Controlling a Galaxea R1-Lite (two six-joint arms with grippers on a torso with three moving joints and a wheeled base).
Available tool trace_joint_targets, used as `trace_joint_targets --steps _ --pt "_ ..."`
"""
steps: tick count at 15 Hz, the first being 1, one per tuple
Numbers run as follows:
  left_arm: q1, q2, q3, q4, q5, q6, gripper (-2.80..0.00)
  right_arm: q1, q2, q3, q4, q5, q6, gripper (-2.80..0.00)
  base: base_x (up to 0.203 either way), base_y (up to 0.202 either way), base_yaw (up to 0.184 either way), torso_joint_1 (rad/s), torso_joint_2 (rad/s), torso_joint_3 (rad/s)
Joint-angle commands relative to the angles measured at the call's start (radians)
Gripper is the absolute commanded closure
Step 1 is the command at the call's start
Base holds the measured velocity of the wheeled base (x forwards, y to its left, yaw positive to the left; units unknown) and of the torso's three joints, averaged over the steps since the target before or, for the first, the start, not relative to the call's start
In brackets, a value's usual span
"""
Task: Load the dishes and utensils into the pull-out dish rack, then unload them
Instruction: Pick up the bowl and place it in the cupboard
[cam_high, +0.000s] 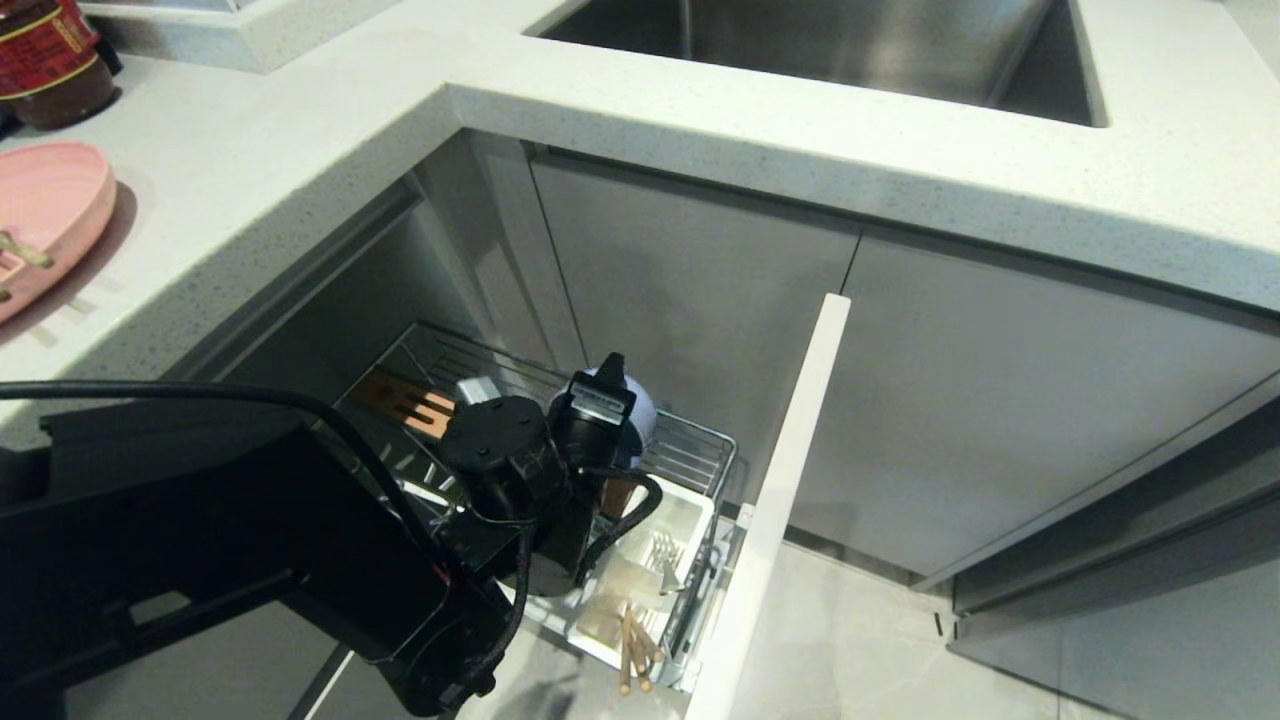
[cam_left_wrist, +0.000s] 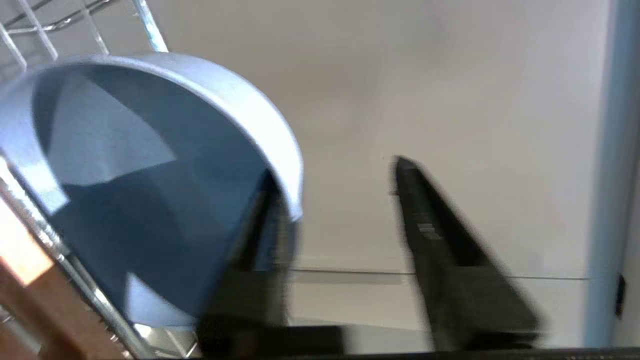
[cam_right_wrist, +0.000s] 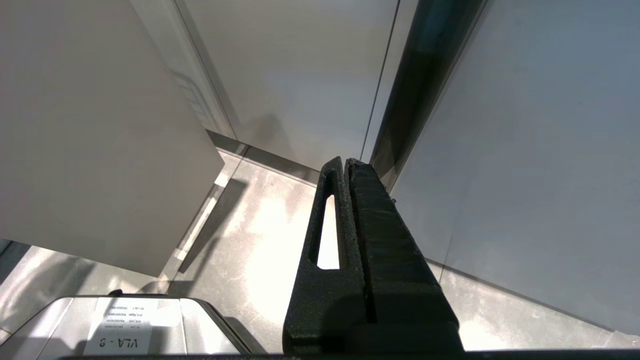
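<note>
Bowl (cam_high: 640, 415) mostly behind left arm

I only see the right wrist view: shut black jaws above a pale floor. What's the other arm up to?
Observer: The left gripper is down in the pull-out dish rack, right beside a pale blue bowl.
Operator: Is it gripping that bowl?
Observer: No, its jaws stand apart and are not clamped on the rim.
Operator: Anything else in the rack?
Observer: Wooden chopsticks stand in the white cutlery cup.
</note>
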Motion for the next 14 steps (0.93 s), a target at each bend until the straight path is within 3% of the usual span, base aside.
trace_joint_targets --steps 1,8,13,14 --pt "-0.005 -0.006 -0.002 0.009 0.013 -0.006 -2.8 0.0 0.0 0.0 0.0 0.0 -0.001 0.0 0.0 0.0 0.0 0.0 0.0 0.0" --pt "-0.018 -0.114 -0.004 0.259 0.106 -0.007 -2.8 0.0 0.0 0.0 0.0 0.0 0.0 0.0 0.0 0.0 0.0 0.0 0.0 0.0" --pt "-0.08 -0.214 -0.026 0.452 0.193 -0.004 -2.8 0.0 0.0 0.0 0.0 -0.001 0.0 0.0 0.0 0.0 0.0 0.0 0.0 0.0" --pt "-0.091 -0.231 -0.028 0.473 0.204 0.004 0.0 0.0 0.0 0.0 0.0 0.0 -0.001 0.0 0.0 0.0 0.0 0.0 0.0 0.0"
